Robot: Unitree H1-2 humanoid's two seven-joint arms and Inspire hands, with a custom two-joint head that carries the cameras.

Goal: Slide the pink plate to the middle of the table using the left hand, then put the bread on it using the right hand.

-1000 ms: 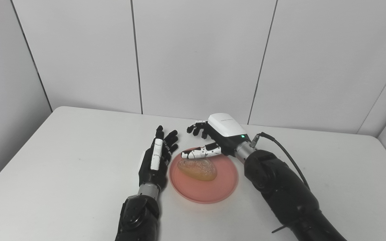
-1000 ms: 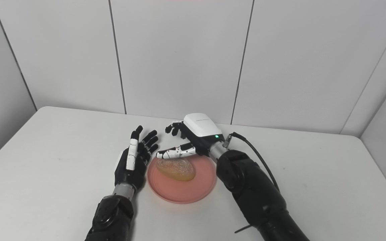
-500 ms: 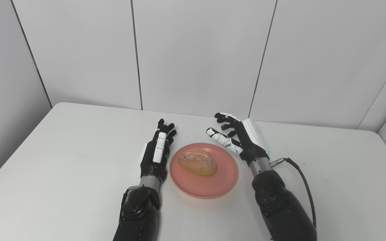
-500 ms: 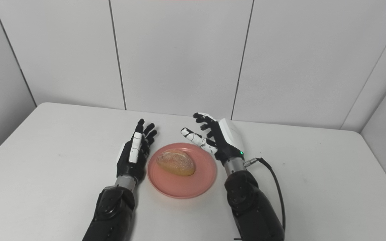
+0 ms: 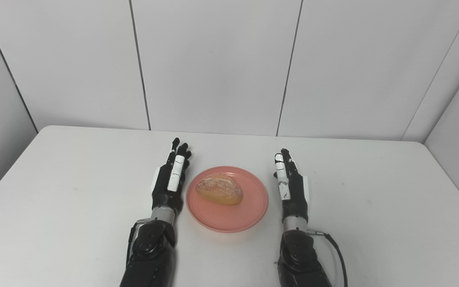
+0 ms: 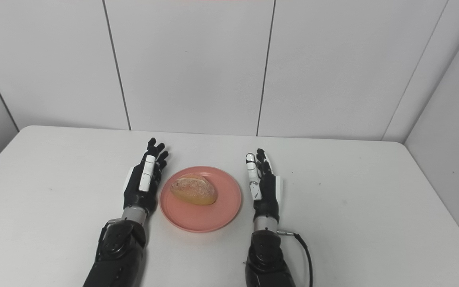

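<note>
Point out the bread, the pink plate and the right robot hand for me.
bread (image 5: pixel 219 189): left eye view, middle of its crust.
pink plate (image 5: pixel 229 219): left eye view, bare near part of it.
right robot hand (image 6: pixel 264 187): right eye view, middle of the hand.

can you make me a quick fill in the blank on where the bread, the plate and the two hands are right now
1. The bread lies on the ____ plate.
2. The left hand holds ____.
3. The plate sits ____ the left hand and the right hand.
4. The fingers of both hands point toward the ____ at the far side of the table.

Missing words: pink; nothing; between; wall
</note>
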